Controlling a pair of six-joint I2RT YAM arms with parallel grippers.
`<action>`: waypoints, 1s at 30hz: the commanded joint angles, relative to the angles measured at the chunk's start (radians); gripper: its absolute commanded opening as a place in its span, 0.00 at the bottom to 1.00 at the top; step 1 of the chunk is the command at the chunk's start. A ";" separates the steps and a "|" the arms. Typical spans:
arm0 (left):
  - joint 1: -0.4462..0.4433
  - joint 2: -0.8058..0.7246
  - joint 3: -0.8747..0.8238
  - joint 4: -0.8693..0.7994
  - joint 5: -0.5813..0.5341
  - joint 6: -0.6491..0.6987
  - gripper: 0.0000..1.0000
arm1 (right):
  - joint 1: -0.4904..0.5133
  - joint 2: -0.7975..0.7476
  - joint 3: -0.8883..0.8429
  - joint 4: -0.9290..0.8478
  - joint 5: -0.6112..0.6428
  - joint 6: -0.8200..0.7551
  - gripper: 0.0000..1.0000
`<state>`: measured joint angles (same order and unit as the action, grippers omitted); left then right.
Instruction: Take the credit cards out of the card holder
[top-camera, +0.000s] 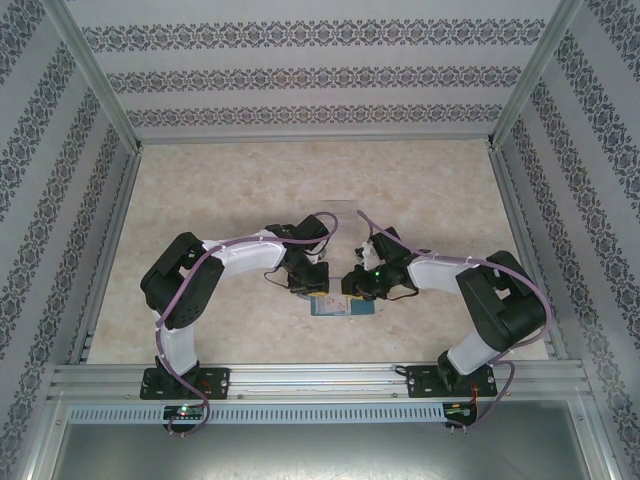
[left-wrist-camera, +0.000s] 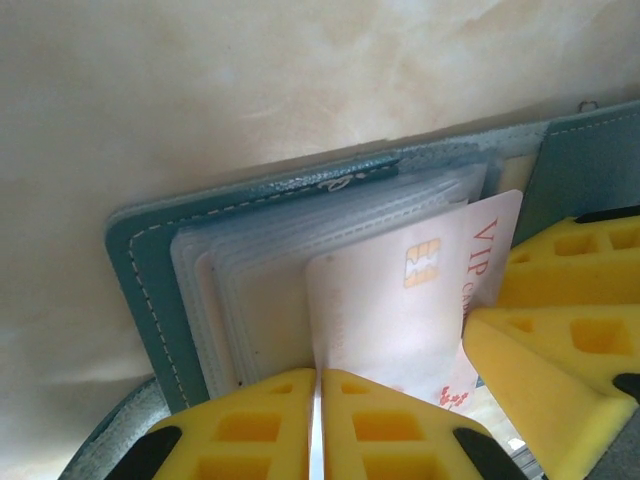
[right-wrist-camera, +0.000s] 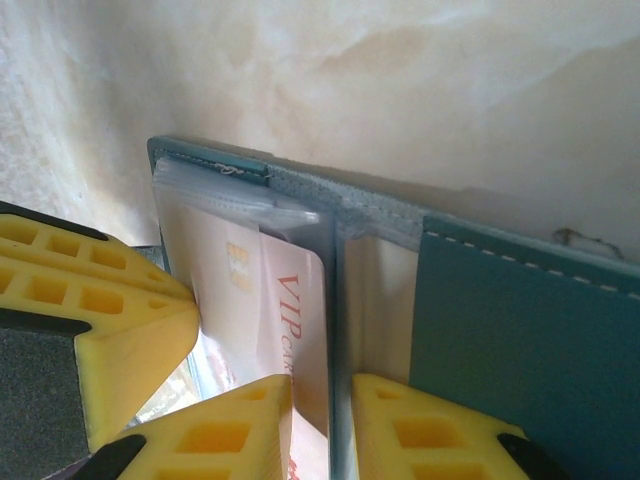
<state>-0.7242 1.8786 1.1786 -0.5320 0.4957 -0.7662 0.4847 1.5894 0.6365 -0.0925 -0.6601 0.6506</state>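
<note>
Near, bottom edge of left wrist view: my left claw (left-wrist-camera: 318, 425), yellow jaws together, only a hairline slit betw. them. It sits at the near edge of the clear sleeves (left-wrist-camera: 250, 290). Pinching a sleeve edge or just pressing down: can't tell.

Bottom of right wrist view: my right claw (right-wrist-camera: 320, 415), jaws set close either side of the VIP card (right-wrist-camera: 290, 300) edge plus a grey-blue sleeve seam. Gap is narrow. Biting or not: can't tell.

Mid: the VIP card is pinkish-white w/ gold chip and red lettering. It lies skewed over the sleeve stack, one long edge poking past it toward my right claw.

Beyond: card holder (left-wrist-camera: 135, 290), teal w/ white stitching, lying open and flat on the marble-look table (left-wrist-camera: 250, 90). In top view it sits centre-low in frame, betw. both wrists.

Progress, my read: early. The holder is open and one card is partly exposed and flanked by my jaws, but it is not yet clear of the holder. Left to do: draw it out, set it aside, then check the other sleeves. Their contents are too blurred to call.
</note>
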 joint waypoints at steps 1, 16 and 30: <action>0.006 0.020 0.010 -0.062 -0.029 0.019 0.11 | -0.007 0.033 -0.011 0.035 -0.042 -0.024 0.22; 0.006 0.022 0.006 -0.063 -0.029 0.016 0.11 | -0.013 0.008 -0.032 0.057 -0.050 -0.017 0.11; 0.006 0.017 0.003 -0.087 -0.057 0.024 0.11 | -0.047 -0.049 -0.043 -0.029 -0.004 -0.050 0.00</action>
<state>-0.7242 1.8786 1.1820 -0.5491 0.4854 -0.7624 0.4515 1.5616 0.6121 -0.0631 -0.7033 0.6361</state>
